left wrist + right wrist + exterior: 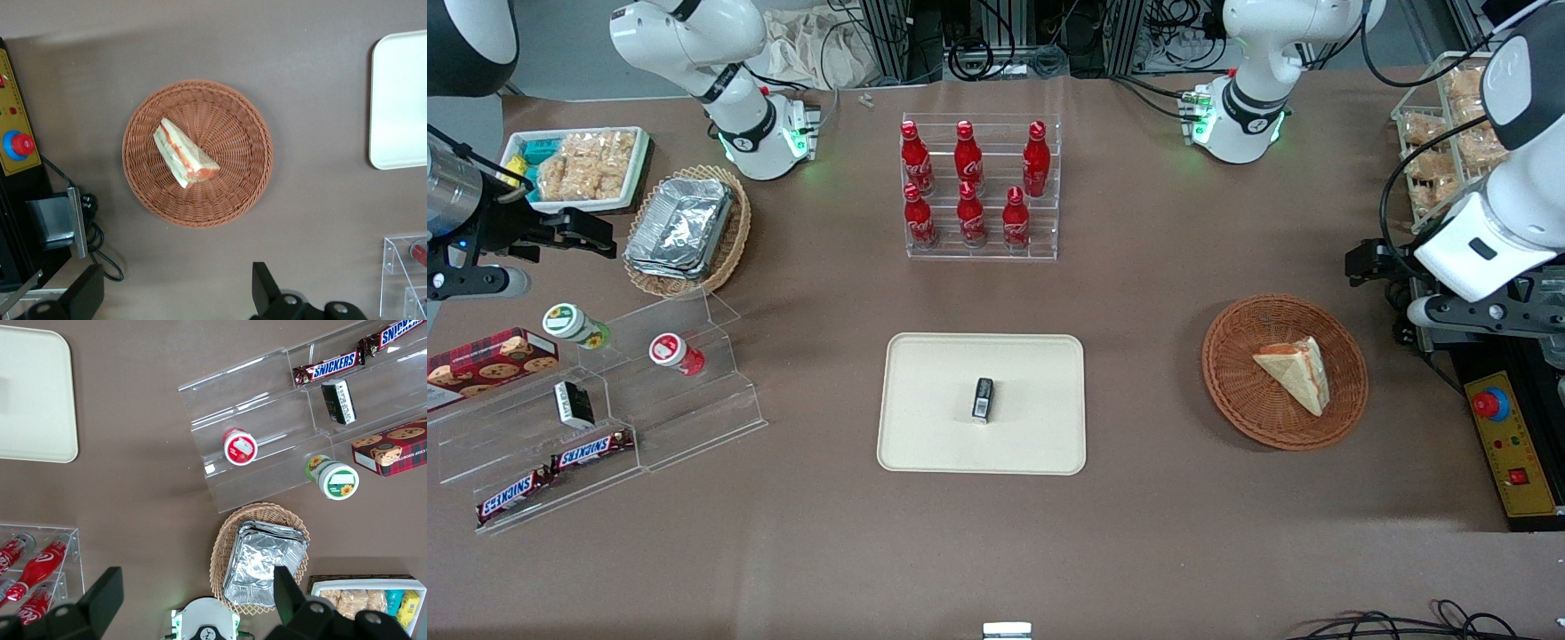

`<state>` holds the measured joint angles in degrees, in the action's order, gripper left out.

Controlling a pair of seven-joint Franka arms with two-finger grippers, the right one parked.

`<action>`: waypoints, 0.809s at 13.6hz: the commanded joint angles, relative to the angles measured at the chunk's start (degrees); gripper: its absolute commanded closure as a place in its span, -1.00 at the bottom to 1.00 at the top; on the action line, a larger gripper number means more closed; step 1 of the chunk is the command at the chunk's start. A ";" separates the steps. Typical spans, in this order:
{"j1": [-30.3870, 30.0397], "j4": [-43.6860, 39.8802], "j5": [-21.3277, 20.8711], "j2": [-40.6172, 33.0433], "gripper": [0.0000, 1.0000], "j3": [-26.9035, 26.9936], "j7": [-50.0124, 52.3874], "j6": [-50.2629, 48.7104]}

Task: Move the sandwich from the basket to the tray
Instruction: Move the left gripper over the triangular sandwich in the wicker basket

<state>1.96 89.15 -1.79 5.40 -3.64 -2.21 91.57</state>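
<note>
Front view: sandwich (1294,372) lying on its side in the basket (1236,391), filling edge turned toward the working arm's end of the tabletop (1183,551), point aimed nearer the camera. Tray (925,436) well apart from the basket, toward the parked arm's end, bare but for a small dark box (983,398) at its middle. Claw (1376,263) off past the basket's rim toward the working arm's end, above the tabletop, well clear of the sandwich; from here hard to read how wide the fingers stand. Left wrist view: looking straight down on the basket (240,193), with the sandwich (183,155) slightly off its middle; pink and green filling plain along the long edge, which the front view barely gives. Fingertips (263,283) of the claw (175,288) spread wide with nothing between them, so open and empty. Only a corner of the tray (400,100) shown, the box on it out of sight. Probably light and soft: bread likely to dent under a hard squeeze, layers likely to slide or gape if taken by the point. Best bet a gentle pinch across the two flat bread faces near the thick middle. Right wrist view: neither sandwich nor basket; just a corner of the tray (33,400) and the far clutter.
</note>
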 commanded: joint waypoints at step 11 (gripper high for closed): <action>-0.99 1.88 0.21 2.69 -1.00 0.47 15.65 2.80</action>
<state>1.70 88.23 -1.78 8.58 -3.32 10.72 92.00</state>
